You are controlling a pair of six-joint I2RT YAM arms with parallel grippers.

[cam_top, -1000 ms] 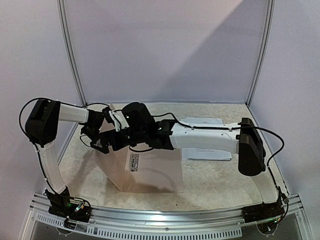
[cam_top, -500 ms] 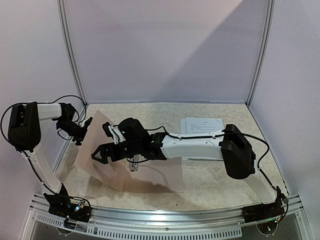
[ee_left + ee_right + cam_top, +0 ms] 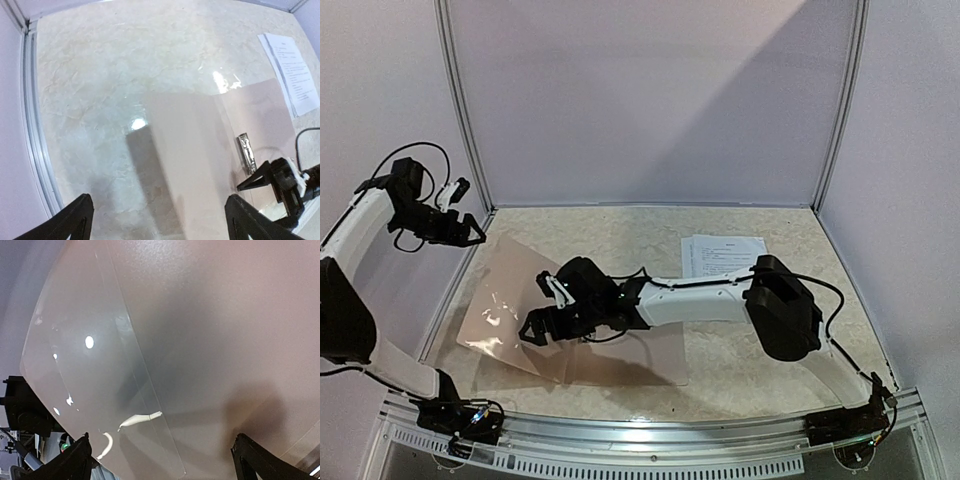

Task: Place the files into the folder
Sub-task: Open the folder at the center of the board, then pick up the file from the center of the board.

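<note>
Nearest, along the bottom of the top view, the two arm bases sit on the metal rail (image 3: 650, 430) at the edge of the marbled tabletop (image 3: 620, 230).

Just beyond it the taupe folder (image 3: 640, 355) lies opened out in the lower middle of the frame. Its spread runs left to right, and the left cover (image 3: 500, 310) fans toward the left edge with a corner pointing to the lower left. That cover looks glossy and catches bright spots of light. In the left wrist view the metal clip (image 3: 246, 152) on the inside runs up and down the frame, beside the fold.

Over the middle of the folder the right pincer (image 3: 538, 330) reaches in from the right. Its fingers (image 3: 70, 465) are spread wide with nothing between them. I cannot tell whether the tips touch the cover.

Farther back, at the upper left, the left pincer (image 3: 468, 222) is raised above the tabletop's left edge, well apart from the folder. Its fingers (image 3: 80, 220) also stand wide apart and hold nothing.

Beyond the right arm, in the right centre, the files (image 3: 722, 255) lie flat as a white printed stack, close beside the folder. Their long side runs toward the pale back wall (image 3: 650, 100).
</note>
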